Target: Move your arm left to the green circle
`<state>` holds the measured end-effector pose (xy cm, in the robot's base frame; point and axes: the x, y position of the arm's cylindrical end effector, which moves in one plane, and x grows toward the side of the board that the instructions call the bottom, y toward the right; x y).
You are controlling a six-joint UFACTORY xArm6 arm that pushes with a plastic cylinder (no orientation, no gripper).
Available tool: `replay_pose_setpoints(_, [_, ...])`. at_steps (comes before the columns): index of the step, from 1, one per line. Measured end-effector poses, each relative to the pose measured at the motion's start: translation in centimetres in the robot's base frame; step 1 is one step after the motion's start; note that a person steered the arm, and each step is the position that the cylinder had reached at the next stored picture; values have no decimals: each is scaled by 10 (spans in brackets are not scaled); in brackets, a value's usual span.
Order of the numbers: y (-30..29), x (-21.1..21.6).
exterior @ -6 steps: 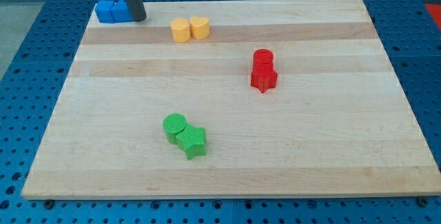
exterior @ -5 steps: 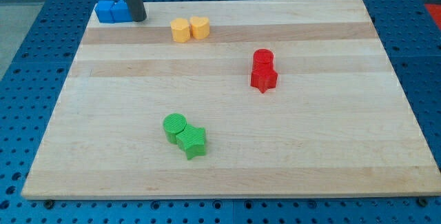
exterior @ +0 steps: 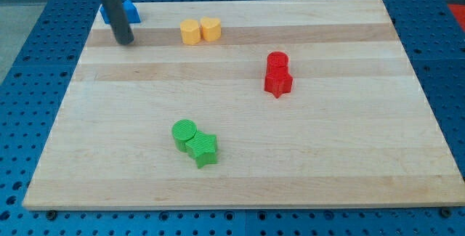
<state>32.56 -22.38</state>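
Note:
The green circle sits on the wooden board below its middle, touching a green star-shaped block at its lower right. My tip rests on the board near the top left corner, far above and to the left of the green circle. The dark rod rises from it and covers part of the blue blocks behind it.
Two yellow blocks stand side by side near the top edge, right of my tip. A red cylinder touches a red star-shaped block at the right of the middle. Blue pegboard surrounds the board.
My tip has moved down and to the left, away from the right side of the blue blocks onto the board below them. The blocks have not moved.

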Motion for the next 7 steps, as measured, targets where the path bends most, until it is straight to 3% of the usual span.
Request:
replay_pose_setpoints(1, [5,51])
replay_pose_setpoints(3, [92,109])
replay_pose_setpoints(5, [21,145])
replay_pose_setpoints(7, [60,213])
